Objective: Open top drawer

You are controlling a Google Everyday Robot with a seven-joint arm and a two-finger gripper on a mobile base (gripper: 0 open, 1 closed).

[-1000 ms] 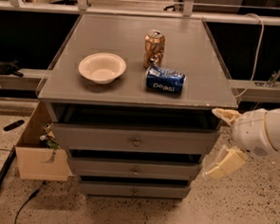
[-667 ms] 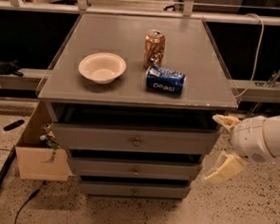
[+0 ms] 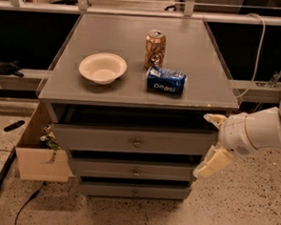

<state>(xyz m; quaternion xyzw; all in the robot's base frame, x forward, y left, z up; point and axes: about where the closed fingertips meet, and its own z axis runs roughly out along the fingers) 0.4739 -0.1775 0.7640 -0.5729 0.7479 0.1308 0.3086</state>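
The grey cabinet has three drawers. The top drawer (image 3: 134,141) is the widest, with a small round metal knob (image 3: 137,143) at its centre. It stands pulled out a little, with a dark gap under the cabinet top. My gripper (image 3: 212,143) is at the drawer's right end, level with its front. Its two cream fingers are spread apart, one finger (image 3: 214,119) up by the cabinet top's corner and the other lower. It holds nothing.
On the cabinet top (image 3: 111,41) stand a white bowl (image 3: 102,67), an upright brown can (image 3: 155,49) and a blue Pepsi can (image 3: 166,79) on its side. Two narrower drawers (image 3: 136,170) sit below. A cardboard box (image 3: 37,150) stands at the left. A cable lies on the floor.
My gripper and arm have shifted slightly left and down, closer to the drawer's right end. The drawer and the objects on top have not moved.
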